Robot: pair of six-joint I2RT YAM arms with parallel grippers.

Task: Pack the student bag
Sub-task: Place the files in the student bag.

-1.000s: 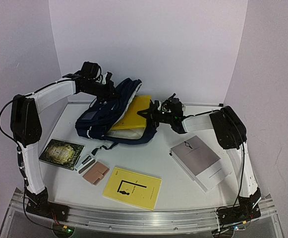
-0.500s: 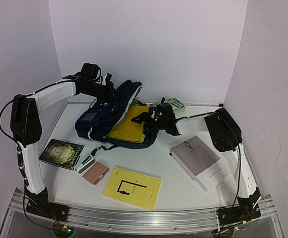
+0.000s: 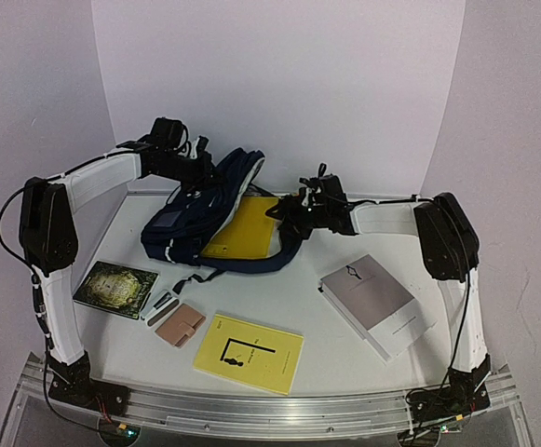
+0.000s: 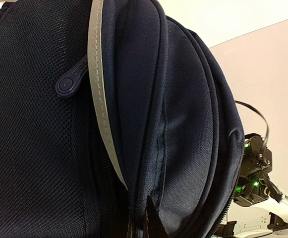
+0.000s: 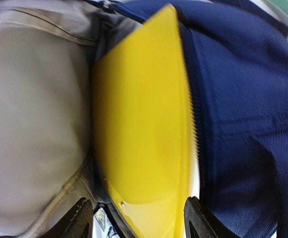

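1. The right gripper [image 5: 139, 218] is wide open. Its two fingers [image 5: 82, 220] stand one on each side of the low end of a yellow folder [image 5: 144, 124]. I cannot tell if they touch it.
2. The left gripper [image 4: 140, 223] is up at the far top of the student bag [image 3: 191, 228]. Only its tips [image 4: 151, 225] show, at the very bottom of the left wrist view. They sit close together with a fold of the bag between them, so it looks like a pinch on the cloth.
3. The right wrist view is blurry. Much of the folder is tucked inside the bag, and its far end is hidden under the raised flap. Beside it is the bag's pale grey lining [image 5: 34, 124].
4. The bag fills most of the left wrist view and is cut off on all sides but the right. A round zip pull [image 4: 70, 82] shows on the mesh.
5. The bag lies on the table [image 3: 298, 279]. In the top view its long way slants from near left to far right. Its open mouth faces the right arm's side, and the top flap stands up along the far side.
6. On the near side of the bag lie a green book [image 3: 114, 287], a brown wallet [image 3: 179, 325] and a yellow book [image 3: 249, 353]. To the bag's near right lies a grey book [image 3: 372, 298]. Two small grey things [image 3: 161, 305] beside the wallet are too small to make out.
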